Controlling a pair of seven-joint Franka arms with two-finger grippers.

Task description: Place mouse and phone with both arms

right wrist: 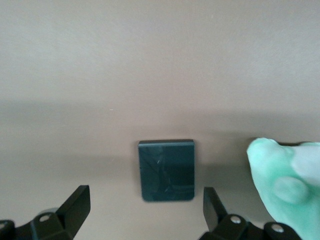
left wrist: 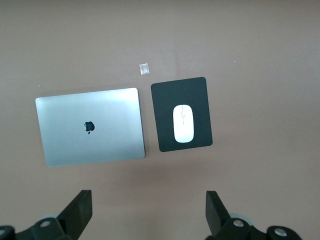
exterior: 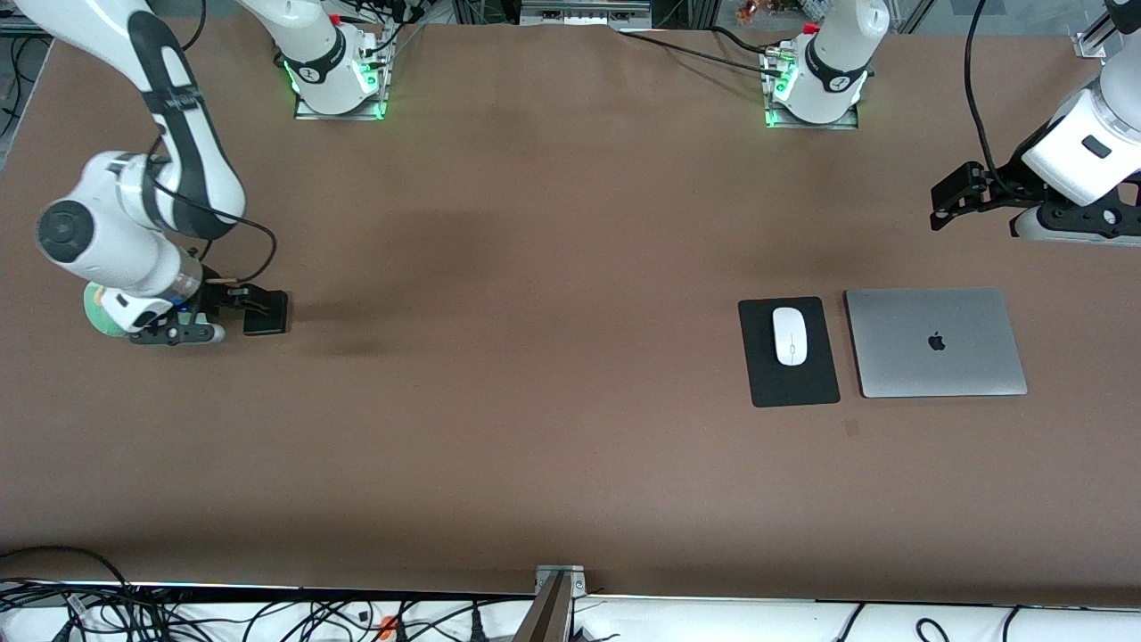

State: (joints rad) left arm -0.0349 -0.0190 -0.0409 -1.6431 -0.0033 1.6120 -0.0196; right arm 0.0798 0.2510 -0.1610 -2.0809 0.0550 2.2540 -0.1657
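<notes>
Brown table (exterior: 535,374) spread under everything, with cables along its edge nearest the front camera. Two white arms reaching from bases at the top of the front view, the left arm cut off by the frame edge. Silver laptop (exterior: 935,342), closed and flat, at the left arm's end of the table; just beside it toward the right arm's end, not touching, a black mouse pad (exterior: 789,385) carrying the mouse (exterior: 790,336) near its middle, thin grey line running lengthwise. Nothing standing between these and the left gripper (left wrist: 148,215), held high with fingers spread wide, gripping nothing; laptop, pad and mouse all seen whole in the left wrist view, plus a small pale scrap (left wrist: 144,69) on the bare table close to the pad, only a faint mark in the front view. At the right arm's end, right gripper (right wrist: 143,212) low over the table, fingers parted and empty. Phone (right wrist: 166,170) flat on the table close by the fingertips, untouched; half hidden by the gripper in the front view. Pale green object (right wrist: 287,185) close alongside, blurred, cut by the frame, identity unclear.
</notes>
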